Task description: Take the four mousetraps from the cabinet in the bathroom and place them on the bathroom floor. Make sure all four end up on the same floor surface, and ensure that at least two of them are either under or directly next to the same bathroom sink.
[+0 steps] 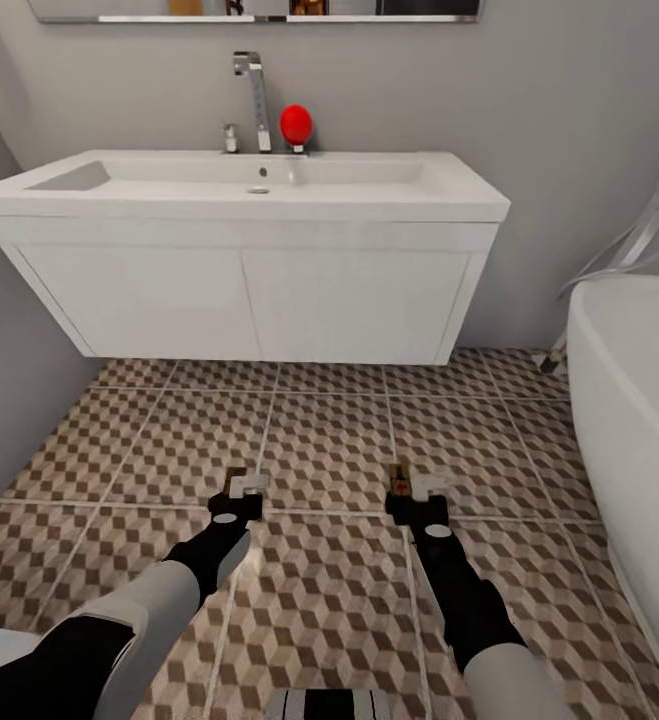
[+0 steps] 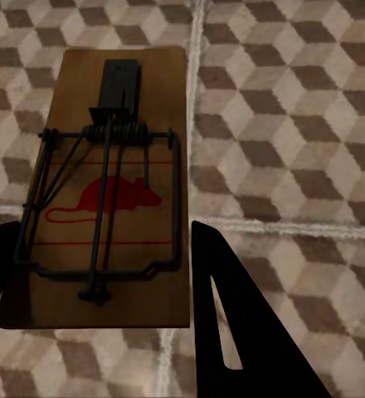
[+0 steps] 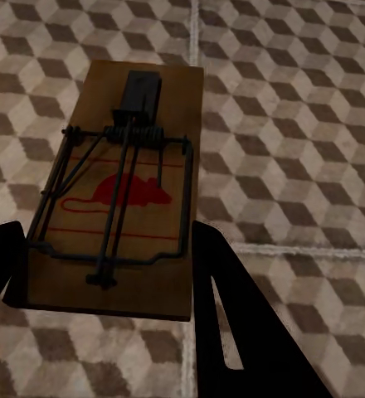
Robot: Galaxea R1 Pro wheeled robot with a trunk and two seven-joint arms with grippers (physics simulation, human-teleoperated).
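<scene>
My left gripper is shut on a mousetrap, a tan wooden board with a dark wire spring and a red mouse print. The black fingers press its two long sides. My right gripper is shut on a second mousetrap in the same way. In the head view the two traps sit low over the cube-patterned bathroom floor, about one tile in front of the white wall-hung sink. Whether the boards touch the tiles I cannot tell. The cabinet is in view.
The sink has a chrome tap and a red round object on its back rim, with open floor beneath it. A white bathtub stands at the right. A grey wall closes in on the left.
</scene>
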